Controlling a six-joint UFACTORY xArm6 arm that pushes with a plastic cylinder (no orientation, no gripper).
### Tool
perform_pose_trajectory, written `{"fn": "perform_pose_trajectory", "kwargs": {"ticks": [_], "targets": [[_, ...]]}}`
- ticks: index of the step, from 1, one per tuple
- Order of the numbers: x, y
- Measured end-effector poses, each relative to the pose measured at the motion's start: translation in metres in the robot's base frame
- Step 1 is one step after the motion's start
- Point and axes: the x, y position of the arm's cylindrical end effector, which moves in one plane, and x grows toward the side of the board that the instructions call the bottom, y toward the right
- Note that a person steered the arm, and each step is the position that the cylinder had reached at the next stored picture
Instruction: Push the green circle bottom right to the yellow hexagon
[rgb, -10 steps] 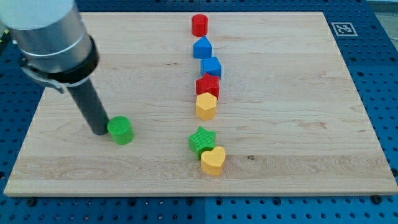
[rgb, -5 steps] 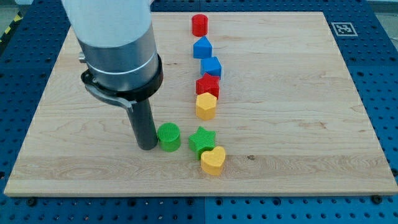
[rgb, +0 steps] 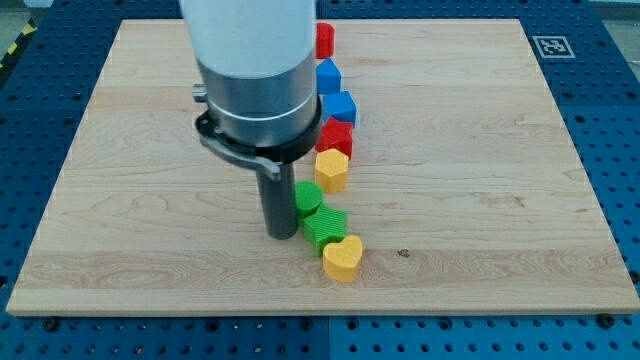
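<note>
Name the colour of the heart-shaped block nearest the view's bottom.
Yellow heart, clear in the camera view.

On the tabletop you find the green circle touching my tip on the view's right, slightly above. The yellow hexagon lies farther up-right of my tip, the green star directly right, and the yellow heart down-right.

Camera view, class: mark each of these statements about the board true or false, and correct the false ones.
1. My tip is at the view's left of the green circle. True.
2. The green circle lies between the yellow hexagon and the green star. True.
3. The yellow heart is at the view's top. False: it is the block nearest the view's bottom.
4. The red cylinder is beside the green star. False: it is at the view's top.
</note>
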Motion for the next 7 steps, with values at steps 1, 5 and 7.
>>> {"fn": "perform_pose_trajectory", "kwargs": {"ticks": [1,5,7], "targets": [[-0.002,0.020],[-0.027,-0.018],[-0.036,-0.006]]}}
